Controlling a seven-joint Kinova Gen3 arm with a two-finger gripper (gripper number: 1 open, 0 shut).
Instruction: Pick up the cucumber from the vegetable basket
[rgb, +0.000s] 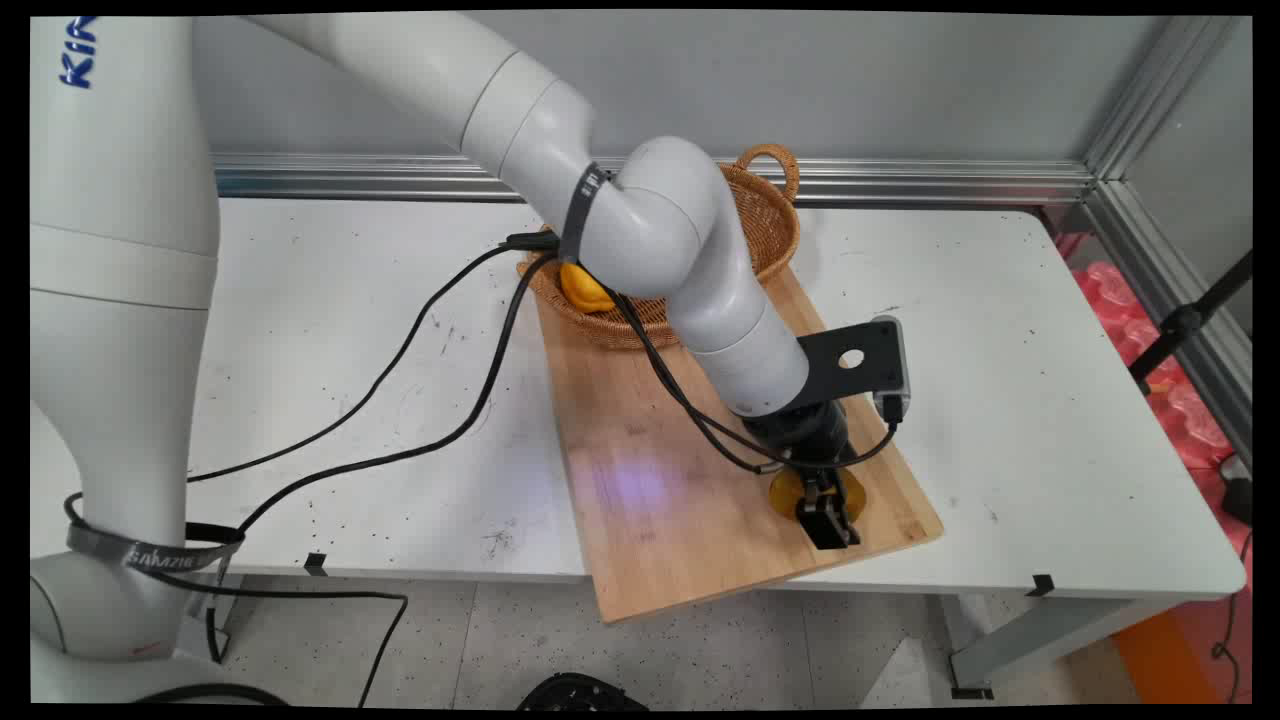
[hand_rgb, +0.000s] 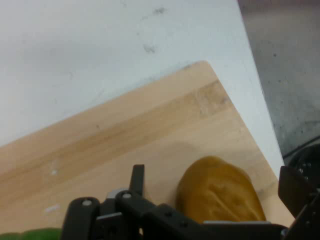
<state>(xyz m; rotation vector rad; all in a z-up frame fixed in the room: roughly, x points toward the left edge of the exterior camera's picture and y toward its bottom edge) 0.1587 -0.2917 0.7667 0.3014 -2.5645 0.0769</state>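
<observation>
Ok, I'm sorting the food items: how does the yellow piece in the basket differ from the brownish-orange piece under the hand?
The yellow piece lies in the wicker basket, partly hidden by the arm. The brownish-orange piece lies on the wooden board. The yellow piece is brighter, the brownish-orange piece duller and darker. The hand stands over the brownish-orange piece. Both look rounded.

We see a pale wooden board (rgb: 640, 470) with faint grain stripes, an ochre-yellow lump (hand_rgb: 220, 192) (its skin looks matte), a brown woven basket (rgb: 770, 215), a yellow fruit (rgb: 583, 288), and the black gripper (rgb: 828, 520) on a white table (rgb: 330, 330).
</observation>
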